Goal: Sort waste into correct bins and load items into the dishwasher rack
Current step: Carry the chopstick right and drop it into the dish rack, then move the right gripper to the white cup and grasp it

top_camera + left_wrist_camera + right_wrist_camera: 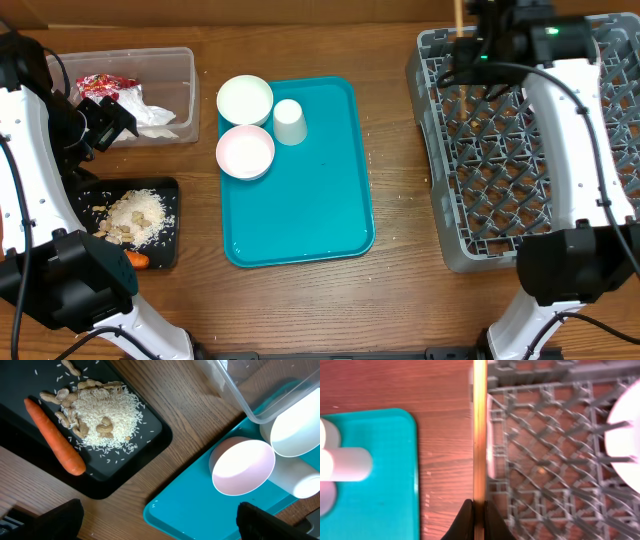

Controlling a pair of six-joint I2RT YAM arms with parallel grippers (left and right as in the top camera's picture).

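Observation:
My right gripper [479, 516] is shut on a thin wooden stick [479, 435], which stands along the left edge of the grey dishwasher rack [555, 460]; overhead, this gripper [468, 45] is at the rack's [480, 160] far left corner, with the stick [458, 15] poking out behind it. A plate [626, 425] stands in the rack. My left gripper [160, 522] hangs open and empty above the table, between the black tray [150, 445] and the teal tray. The black tray holds a carrot [55, 437], rice [107, 417] and beige scraps. The clear tub [182, 70] holds napkins [150, 115] and a red wrapper [105, 85].
A teal tray [310, 200] lies mid-table with a white bowl [245, 100], a pink bowl [245, 152] and an upturned white cup [289, 122] at its far left corner. Loose rice grains dot the wood around the trays.

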